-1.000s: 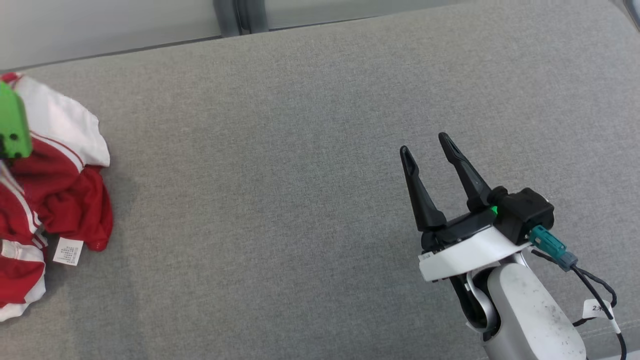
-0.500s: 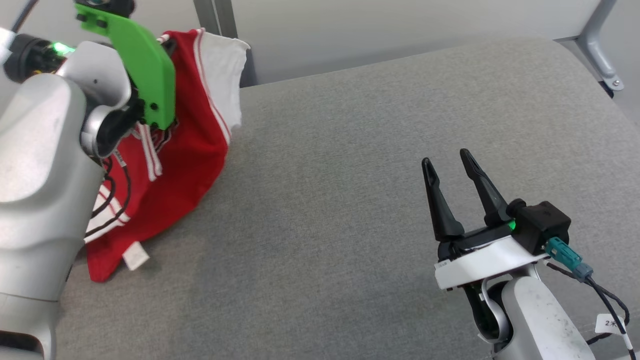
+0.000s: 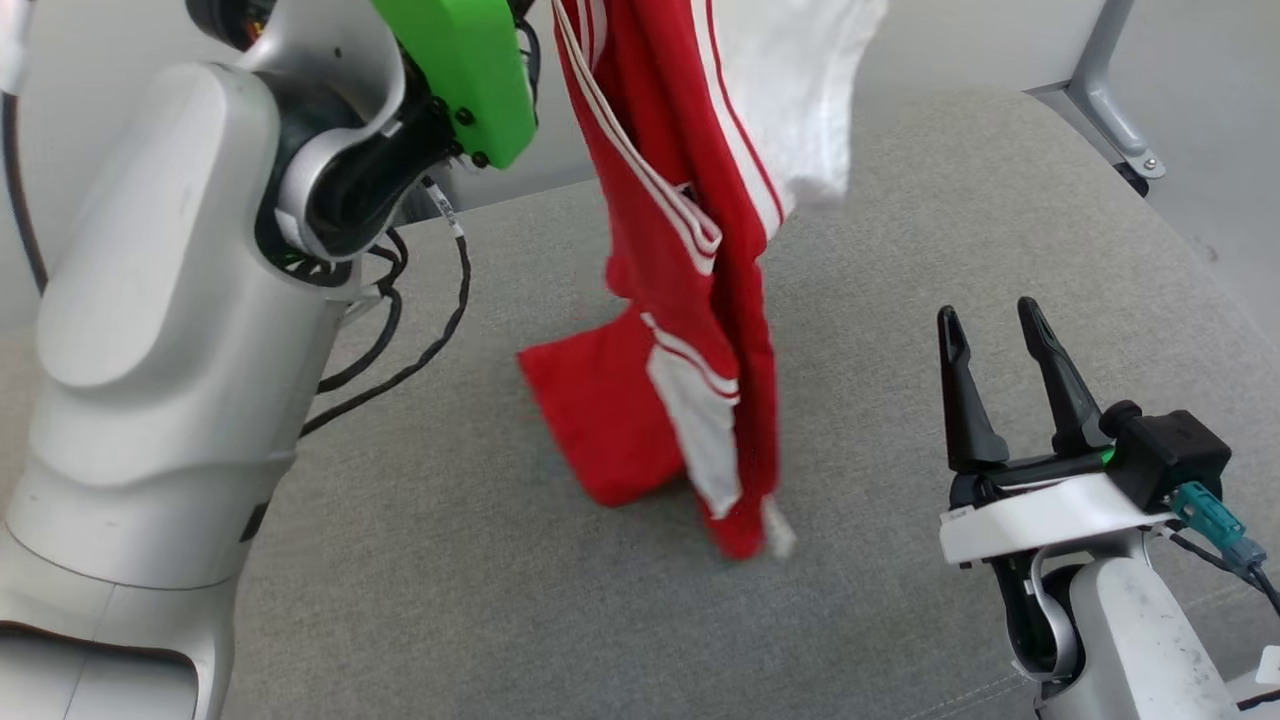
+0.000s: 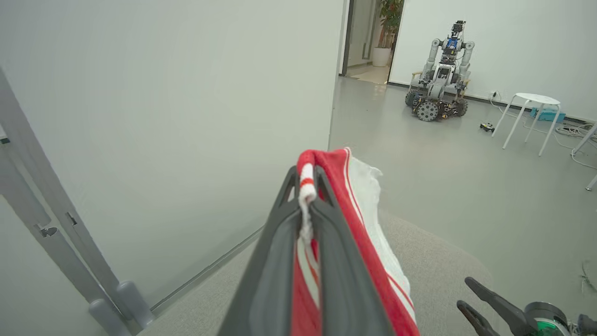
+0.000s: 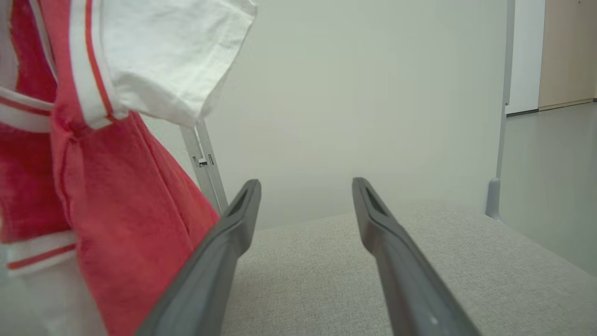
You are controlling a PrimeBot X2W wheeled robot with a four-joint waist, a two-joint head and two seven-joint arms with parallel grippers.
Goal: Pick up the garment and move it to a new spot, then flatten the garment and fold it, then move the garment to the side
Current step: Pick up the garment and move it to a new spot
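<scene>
Right gripper (image 3: 986, 310) sits at the lower right of the head view. Its two dark fingers are spread wide with nothing between them, well above the grey padded worktop (image 3: 450, 560). In its own wrist view those fingers frame bare worktop, and the garment (image 5: 116, 224) hangs at the left of the frame.

Most of the left side of the head view is taken up by the pale left arm (image 3: 150, 300), with a green bracket (image 3: 460, 70) at the top. In the left wrist view the left gripper (image 4: 307, 176) is clamped tight on a bunched red-and-white edge of the garment, which pokes up past the fingertips.

The garment is red with white stripes and a white panel. It hangs from the top centre of the head view down to the lower part of the frame, over the worktop. Its lower end is blurred, so I cannot tell whether it touches the surface.

Far back, at the upper right of the left wrist view, stand another wheeled robot (image 4: 440, 79), a white stool (image 4: 531, 100) and a potted plant (image 4: 389, 28) beyond a doorway.
</scene>
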